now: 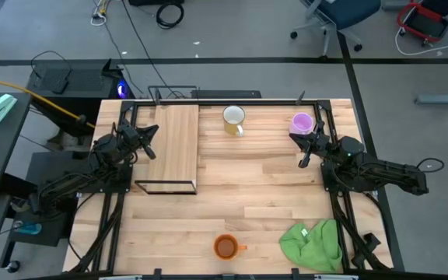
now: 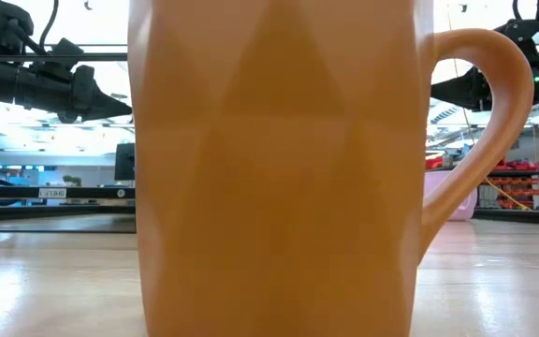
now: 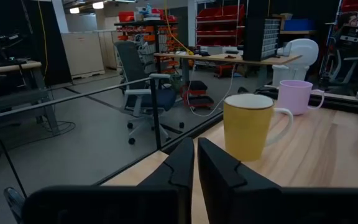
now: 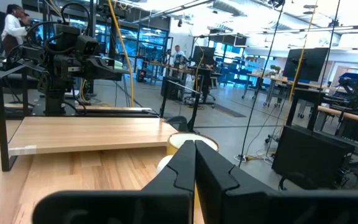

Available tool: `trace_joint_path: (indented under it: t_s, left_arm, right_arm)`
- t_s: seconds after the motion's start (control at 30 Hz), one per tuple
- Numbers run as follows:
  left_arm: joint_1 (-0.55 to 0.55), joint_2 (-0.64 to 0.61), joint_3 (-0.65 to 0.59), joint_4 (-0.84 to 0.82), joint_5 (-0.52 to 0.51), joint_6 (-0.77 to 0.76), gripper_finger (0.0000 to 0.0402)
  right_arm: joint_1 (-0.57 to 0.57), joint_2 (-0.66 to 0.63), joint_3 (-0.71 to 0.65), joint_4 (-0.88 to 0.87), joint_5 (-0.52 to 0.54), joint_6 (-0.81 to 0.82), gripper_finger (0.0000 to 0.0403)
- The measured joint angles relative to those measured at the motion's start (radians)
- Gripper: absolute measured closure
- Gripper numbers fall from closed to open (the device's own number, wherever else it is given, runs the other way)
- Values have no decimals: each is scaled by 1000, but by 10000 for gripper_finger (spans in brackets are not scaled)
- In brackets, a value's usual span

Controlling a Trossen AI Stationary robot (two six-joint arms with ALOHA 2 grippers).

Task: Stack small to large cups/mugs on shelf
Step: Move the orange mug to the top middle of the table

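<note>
The shelf (image 1: 172, 148), a light-wood plank on a black wire frame, stands on the table left of centre. A pale yellow mug (image 1: 233, 119) and a light purple mug (image 1: 302, 123) stand upright on the table near its far edge. An orange mug (image 1: 225, 246) stands upright at the near edge and fills the low view (image 2: 269, 168). My left gripper (image 3: 195, 144) hovers shut at the shelf's left side (image 1: 152, 140), holding nothing. My right gripper (image 4: 194, 144) hovers shut just near of the purple mug (image 1: 300, 148), also holding nothing.
A crumpled green cloth (image 1: 313, 243) lies at the table's near right corner. Bare wood stretches across the table's middle (image 1: 255, 187) between the shelf and the right arm. In the right wrist view, people stand in the room far behind the shelf.
</note>
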Motion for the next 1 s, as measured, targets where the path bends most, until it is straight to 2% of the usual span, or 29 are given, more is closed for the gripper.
trace_joint_path:
  t_s: [0.17, 0.27, 0.4, 0.57, 0.63, 0.87, 1.0]
  left_arm:
    - [0, 0, 0, 0, 0, -45, 365]
    - [0, 0, 0, 1, 1, -145, 367]
    - [0, 0, 0, 2, 1, -299, 373]
    - [0, 0, 0, 2, 0, -463, 375]
    - [0, 0, 0, 2, 0, -498, 373]
    - [0, 0, 0, 29, 0, -550, 372]
    - [0, 0, 0, 32, 0, -550, 378]
  right_arm:
    - [0, 0, 0, 0, 0, 0, 391]
    - [0, 0, 0, 2, 0, 32, 391]
    - [0, 0, 0, 4, 0, 207, 391]
    - [0, 0, 0, 9, 0, 515, 391]
    - [0, 0, 0, 21, 0, 573, 391]
    - [0, 0, 0, 115, 0, 598, 391]
    - [0, 0, 0, 110, 0, 597, 391]
